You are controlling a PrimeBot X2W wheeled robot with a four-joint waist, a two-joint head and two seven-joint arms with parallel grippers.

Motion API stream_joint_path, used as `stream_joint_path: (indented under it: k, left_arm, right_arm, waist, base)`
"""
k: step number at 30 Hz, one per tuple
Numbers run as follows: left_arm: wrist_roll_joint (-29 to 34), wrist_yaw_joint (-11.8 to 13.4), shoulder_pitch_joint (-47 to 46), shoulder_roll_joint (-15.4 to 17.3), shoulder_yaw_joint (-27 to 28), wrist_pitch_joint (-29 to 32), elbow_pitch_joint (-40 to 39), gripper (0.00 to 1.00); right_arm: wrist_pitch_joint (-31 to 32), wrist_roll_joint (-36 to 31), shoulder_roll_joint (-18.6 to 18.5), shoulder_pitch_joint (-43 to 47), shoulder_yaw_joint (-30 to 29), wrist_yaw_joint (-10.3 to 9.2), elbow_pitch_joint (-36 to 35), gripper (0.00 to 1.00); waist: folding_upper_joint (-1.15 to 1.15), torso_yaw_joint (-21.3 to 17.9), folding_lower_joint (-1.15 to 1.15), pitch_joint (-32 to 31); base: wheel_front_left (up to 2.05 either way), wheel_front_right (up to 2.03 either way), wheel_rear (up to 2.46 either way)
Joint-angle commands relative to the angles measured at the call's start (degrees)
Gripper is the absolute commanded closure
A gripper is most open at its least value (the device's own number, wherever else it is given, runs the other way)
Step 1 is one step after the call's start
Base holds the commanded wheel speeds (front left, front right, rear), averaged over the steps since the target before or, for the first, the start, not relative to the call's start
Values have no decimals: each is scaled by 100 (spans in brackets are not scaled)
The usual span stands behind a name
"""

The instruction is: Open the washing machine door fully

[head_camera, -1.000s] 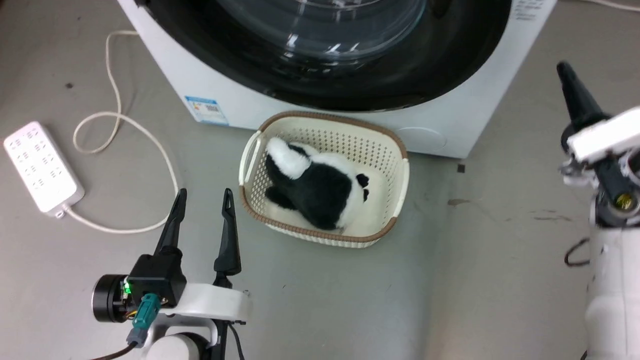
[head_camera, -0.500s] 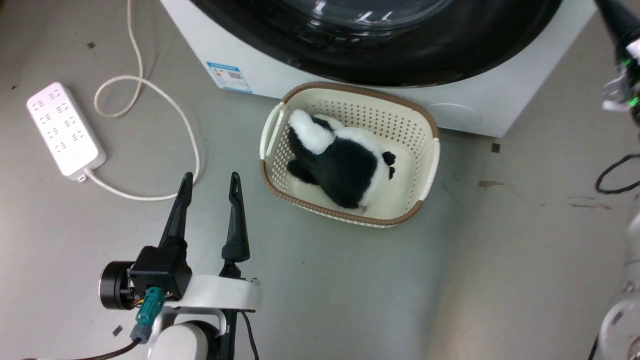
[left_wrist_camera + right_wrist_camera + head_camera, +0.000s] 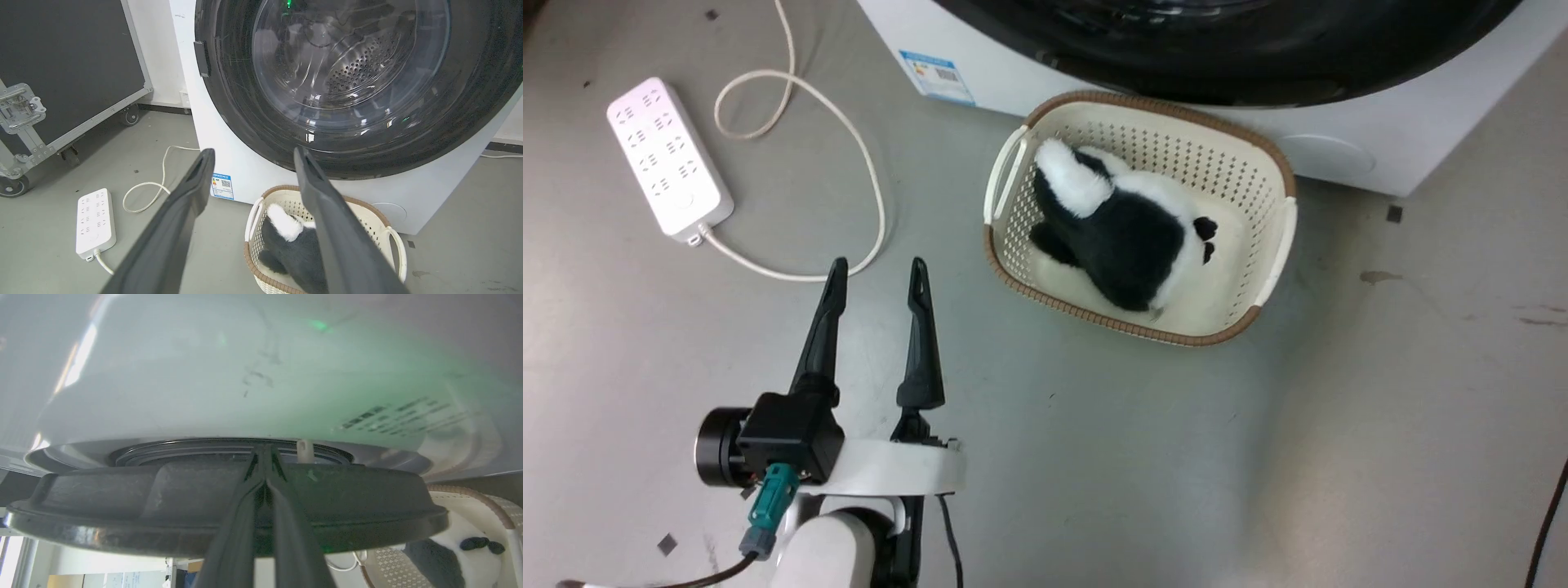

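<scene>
Currently: door faces me, right fingers pinched at its rim

My right gripper [image 3: 264, 451] has its fingers pressed together, tips at the narrow gap between the washing machine door [image 3: 122, 498] and the white front of the washing machine [image 3: 204, 375]. The door rim is edge-on there, running left-right; the glossy ring faces the near side. My left gripper [image 3: 877, 268] hangs with fingers spread over the grey floor [image 3: 1094, 457]. Cream basket [image 3: 1282, 237] with plush toy [image 3: 1127, 245] sits just before the machine. Power strip [image 3: 670, 159] lies left, well apart.

The washing machine door [image 3: 1217, 65] is cut off by the head view's top edge; print [image 3: 392, 412] on the washing machine [image 3: 204, 384] is blurred in the right wrist view.
</scene>
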Motion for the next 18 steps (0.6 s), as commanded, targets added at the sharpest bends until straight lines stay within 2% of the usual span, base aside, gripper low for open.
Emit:
stream_joint_path:
  k: [1, 6, 12, 16, 18]
  left_arm:
    - [-42, 63, -138, 5, -55, -71, -38, 0]
    - [-99, 128, -226, 5, -101, -131, -60, 0]
    - [-93, 174, -197, 5, -145, -191, -15, 0]
    - [-35, 141, -123, 5, -109, -206, 44, 0]
    - [14, 104, -19, 5, -49, -206, 85, 0]
  right_arm:
    - [125, 18, -96, -360, -146, -2, 325, 100]
    - [425, 29, -208, -725, -335, -2, 854, 100]
    - [718, 97, -262, -672, -465, -2, 1180, 100]
    - [910, 165, -196, -234, -500, -2, 1143, 100]
    - [1069, 255, -51, 202, -520, -2, 975, 100]
  waist:
    - [0, 82, 0, 97]
    - [0, 166, 0, 173]
    - [0, 174, 0, 14]
    - [0, 102, 0, -302]
    - [0, 30, 0, -574]
  base:
    - [0, 0, 0]
    - [0, 0, 0]
    - [0, 0, 0]
    - [0, 0, 0]
    - [0, 0, 0]
